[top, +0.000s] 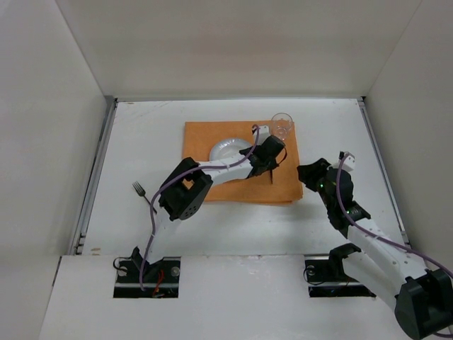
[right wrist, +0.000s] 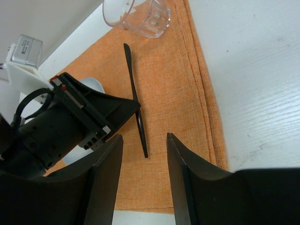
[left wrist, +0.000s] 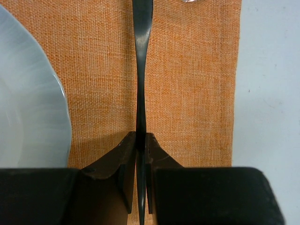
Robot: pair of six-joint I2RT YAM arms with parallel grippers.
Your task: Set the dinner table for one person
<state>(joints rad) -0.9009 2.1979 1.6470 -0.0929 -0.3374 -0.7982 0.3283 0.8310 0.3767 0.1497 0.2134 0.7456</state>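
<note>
My left gripper [top: 274,161] is shut on a black knife [left wrist: 141,70], held edge-up low over the orange placemat [top: 212,142], just right of the pale plate [top: 228,149]. In the left wrist view the jaws pinch the knife's handle [left wrist: 140,140], with the plate [left wrist: 28,108] to the left. A clear glass [top: 282,125] stands at the placemat's far right corner. My right gripper [top: 306,173] is open and empty by the placemat's right edge; its wrist view shows the knife [right wrist: 133,89] and the glass [right wrist: 140,16] ahead. A black fork [top: 141,191] lies on the white dinner table [top: 141,134], left of the placemat.
White walls enclose the table on three sides. Thin metal rails [top: 98,170] run along the table's sides. The left arm's body [top: 185,193] reaches across the placemat's near left corner.
</note>
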